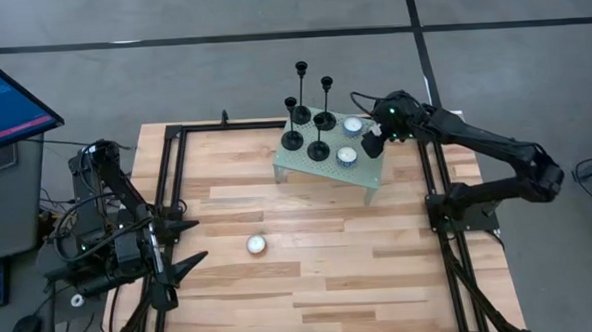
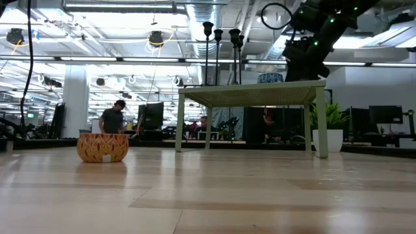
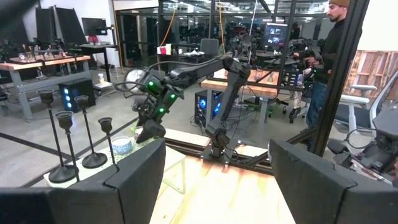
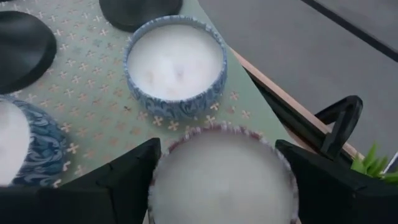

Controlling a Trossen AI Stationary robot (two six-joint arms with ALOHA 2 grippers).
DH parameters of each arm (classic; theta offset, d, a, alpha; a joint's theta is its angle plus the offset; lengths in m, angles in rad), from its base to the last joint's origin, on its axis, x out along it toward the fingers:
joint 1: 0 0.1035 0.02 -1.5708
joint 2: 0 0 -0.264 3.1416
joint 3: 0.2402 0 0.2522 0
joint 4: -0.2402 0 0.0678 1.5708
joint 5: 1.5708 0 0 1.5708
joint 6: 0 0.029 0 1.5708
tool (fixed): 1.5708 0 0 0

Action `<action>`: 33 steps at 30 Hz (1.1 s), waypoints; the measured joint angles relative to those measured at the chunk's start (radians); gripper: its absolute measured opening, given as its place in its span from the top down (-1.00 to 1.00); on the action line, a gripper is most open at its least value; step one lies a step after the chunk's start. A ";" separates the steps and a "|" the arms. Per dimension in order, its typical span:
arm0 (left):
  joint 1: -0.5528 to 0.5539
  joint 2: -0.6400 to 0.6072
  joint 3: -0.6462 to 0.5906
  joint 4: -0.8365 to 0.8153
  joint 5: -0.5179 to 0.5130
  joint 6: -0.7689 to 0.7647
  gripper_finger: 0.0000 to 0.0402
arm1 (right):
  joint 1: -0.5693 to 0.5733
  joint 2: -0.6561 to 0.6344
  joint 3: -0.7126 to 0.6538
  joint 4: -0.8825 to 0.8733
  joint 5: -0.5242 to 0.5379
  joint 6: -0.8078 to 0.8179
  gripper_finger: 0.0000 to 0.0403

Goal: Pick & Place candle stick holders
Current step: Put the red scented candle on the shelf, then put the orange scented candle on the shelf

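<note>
candle stick holders (image 1: 305, 116) on raised stand (image 1: 296, 166) | right gripper (image 4: 217, 180) jaws around candle (image 4: 221, 180) (wax-filled) | left gripper (image 1: 184, 243) jaws spread, empty

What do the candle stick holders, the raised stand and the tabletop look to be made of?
Candle stick holders: probably metal, matte black, judging by very thin rigid stems and flat round bases. Raised stand: pale green patterned top on slim legs, material unclear, perhaps painted metal or wood. Tabletop: light wood, visible plank strips and grain.

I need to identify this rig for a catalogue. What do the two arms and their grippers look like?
Both arms are matte black and jointed. The left arm carries loose black cables; its gripper has two pointed black fingers. The right arm shows small green lights near its gripper.
</note>
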 joint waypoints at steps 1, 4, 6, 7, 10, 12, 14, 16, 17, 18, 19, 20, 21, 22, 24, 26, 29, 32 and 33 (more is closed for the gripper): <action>0.000 0.000 0.000 0.000 0.000 0.000 -0.43 | 0.000 0.005 0.000 0.002 -0.003 -0.006 -0.51; 0.000 0.000 0.000 0.000 0.000 0.000 -0.43 | 0.000 0.014 0.000 0.005 -0.009 -0.020 -0.52; 0.000 0.000 0.000 0.000 0.000 0.000 -0.43 | -0.001 0.016 0.000 0.016 -0.010 -0.023 -0.52; 0.000 0.000 0.000 0.000 0.000 0.000 -0.43 | -0.003 0.016 0.000 0.018 -0.010 -0.025 -0.52; 0.000 0.000 0.000 0.000 0.000 0.000 -0.43 | -0.013 0.007 0.012 0.013 -0.006 -0.049 -0.53; 0.000 0.000 0.000 0.002 0.000 0.000 -0.43 | -0.022 -0.012 0.037 0.003 -0.007 -0.065 -0.53; 0.000 0.000 0.000 0.003 0.000 0.000 -0.43 | -0.026 -0.040 0.075 -0.011 -0.006 -0.076 -0.53; 0.000 0.000 0.000 0.003 0.000 0.000 -0.43 | -0.026 -0.064 0.117 -0.035 -0.002 -0.090 -0.53; 0.000 0.000 0.000 0.003 0.000 0.000 -0.43 | -0.025 -0.075 0.139 -0.053 -0.002 -0.093 -0.53; 0.000 0.000 0.000 0.003 0.000 0.000 -0.43 | -0.022 -0.087 0.163 -0.070 -0.005 -0.091 -0.53; 0.000 0.000 0.000 0.003 0.000 0.000 -0.43 | -0.014 -0.099 0.187 -0.083 -0.019 -0.078 -0.53; 0.000 0.000 0.000 0.003 0.000 0.000 -0.43 | 0.001 -0.113 0.209 -0.091 -0.041 -0.055 -0.53; 0.000 0.000 0.000 0.003 0.000 0.000 -0.43 | 0.023 -0.128 0.225 -0.094 -0.070 -0.025 -0.53; 0.000 0.000 0.000 0.003 0.000 0.000 -0.43 | 0.054 -0.143 0.232 -0.094 -0.102 0.004 -0.53; 0.000 0.001 0.000 0.003 0.000 0.000 -0.43 | 0.148 -0.165 0.232 -0.097 -0.137 0.050 -0.53; 0.000 0.001 0.000 0.002 0.000 0.000 -0.43 | 0.278 -0.169 0.214 -0.094 -0.135 0.103 -0.53; 0.000 0.001 0.000 0.001 0.000 0.000 -0.43 | 0.486 -0.140 0.183 -0.082 -0.069 0.196 -0.53; 0.000 0.001 0.000 0.000 0.000 0.000 -0.43 | 0.692 -0.088 0.151 0.029 0.025 0.283 -0.52; 0.000 0.001 0.000 0.000 0.000 0.000 -0.43 | 0.752 -0.063 0.138 0.082 0.057 0.300 -0.52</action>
